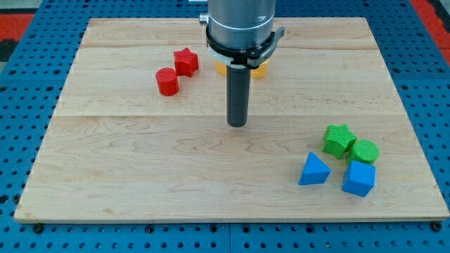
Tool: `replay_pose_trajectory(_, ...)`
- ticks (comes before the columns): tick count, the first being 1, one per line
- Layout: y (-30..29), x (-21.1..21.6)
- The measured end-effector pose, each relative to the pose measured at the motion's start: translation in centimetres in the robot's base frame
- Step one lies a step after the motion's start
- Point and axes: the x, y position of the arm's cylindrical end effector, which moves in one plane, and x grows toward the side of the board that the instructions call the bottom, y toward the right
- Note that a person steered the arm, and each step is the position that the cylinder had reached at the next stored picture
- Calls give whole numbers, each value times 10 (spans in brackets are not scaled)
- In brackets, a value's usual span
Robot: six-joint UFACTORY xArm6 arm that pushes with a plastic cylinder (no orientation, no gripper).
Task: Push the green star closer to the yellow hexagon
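Now my tip [237,124] rests mid-counter, touching nothing; no hand exists to clench. Well toward the view's right sits the green star-shaped block [339,139], far from the partly hidden yellow hexagon block [259,69] behind the rod on the pale wooden counter [140,169].

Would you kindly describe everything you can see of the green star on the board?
The green star is a small, chunky block, matte bright green, lying flat with its star face up. It sits near the wooden board's right edge in the view, left of and touching or nearly touching the green cylinder, just above the blue cube. My tip stands well to its left, apart.
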Motion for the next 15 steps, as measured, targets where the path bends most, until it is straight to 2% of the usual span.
replay_pose_trajectory(1, 24, 36)
replay_pose_trajectory(2, 4, 133)
replay_pose_trajectory(3, 52, 161)
replay_pose_trajectory(4, 165, 160)
replay_pose_trajectory(5, 212, 155)
replay_pose_trajectory(7, 233, 98)
replay_pose_trajectory(8, 225, 60)
replay_pose_trajectory(10, 224, 46)
replay_pose_trajectory(11, 267, 62)
replay_pose_trajectory(12, 249, 66)
replay_pose_trajectory(14, 98, 41)
replay_pose_trajectory(15, 66, 20)
